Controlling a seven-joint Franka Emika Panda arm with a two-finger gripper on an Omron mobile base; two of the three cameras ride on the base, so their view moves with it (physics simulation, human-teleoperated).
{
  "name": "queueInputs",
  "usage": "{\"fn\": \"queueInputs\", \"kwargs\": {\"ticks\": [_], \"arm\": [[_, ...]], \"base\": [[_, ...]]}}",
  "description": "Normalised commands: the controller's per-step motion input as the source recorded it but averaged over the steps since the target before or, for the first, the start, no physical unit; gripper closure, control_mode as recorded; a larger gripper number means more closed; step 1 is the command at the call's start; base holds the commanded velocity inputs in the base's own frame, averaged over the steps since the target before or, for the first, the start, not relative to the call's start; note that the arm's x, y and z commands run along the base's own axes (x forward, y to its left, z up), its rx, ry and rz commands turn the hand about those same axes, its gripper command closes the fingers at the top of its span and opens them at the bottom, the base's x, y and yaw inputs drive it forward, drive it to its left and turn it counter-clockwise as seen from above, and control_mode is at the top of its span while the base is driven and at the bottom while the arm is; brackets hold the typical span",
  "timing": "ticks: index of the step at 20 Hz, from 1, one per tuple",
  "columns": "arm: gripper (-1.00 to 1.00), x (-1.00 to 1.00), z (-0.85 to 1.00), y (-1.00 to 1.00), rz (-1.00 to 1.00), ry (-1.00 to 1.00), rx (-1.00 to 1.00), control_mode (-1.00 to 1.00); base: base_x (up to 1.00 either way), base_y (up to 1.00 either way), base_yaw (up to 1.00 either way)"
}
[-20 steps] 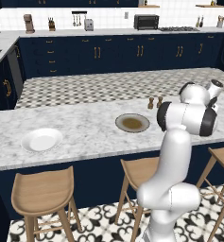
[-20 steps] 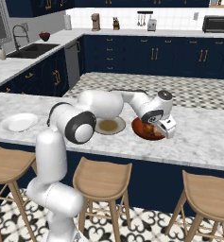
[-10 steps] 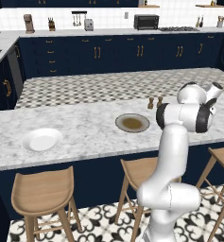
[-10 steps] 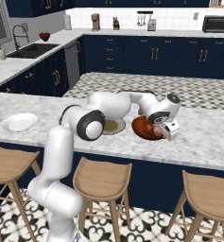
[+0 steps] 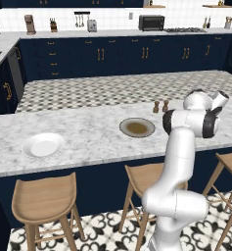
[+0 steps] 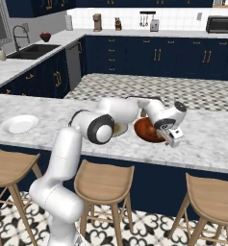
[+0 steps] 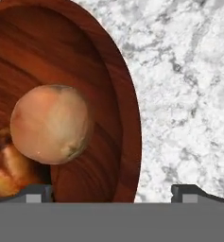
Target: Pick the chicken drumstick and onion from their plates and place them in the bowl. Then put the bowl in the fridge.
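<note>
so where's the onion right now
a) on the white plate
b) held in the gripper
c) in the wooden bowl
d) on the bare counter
c: in the hand view the onion sits inside the bowl, beside the drumstick, with the gripper fingertips spread astride the bowl's rim.

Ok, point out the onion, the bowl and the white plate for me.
onion (image 7: 51, 124): hand view, middle of its rounded skin.
bowl (image 7: 125, 104): hand view, its rim beside the marble counter.
white plate (image 5: 42, 145): left base view, its centre.
</note>
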Motion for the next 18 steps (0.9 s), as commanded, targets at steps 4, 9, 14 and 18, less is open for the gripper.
{"fn": "queueInputs", "kwargs": {"ticks": [4,9,14,18], "arm": [[-1.00,0.31,-0.43,0.06,0.00,0.00,0.00,-1.00],[1.00,0.36,-0.29,0.28,0.00,0.00,0.00,-1.00],[1.00,0.04,0.13,0.06,0.00,0.00,0.00,-1.00],[1.00,-0.13,0.37,0.03,0.00,-0.03,-0.02,-1.00]], "base": [[0.00,0.00,0.00],[0.00,0.00,0.00],[0.00,0.00,0.00],[0.00,0.00,0.00]]}}
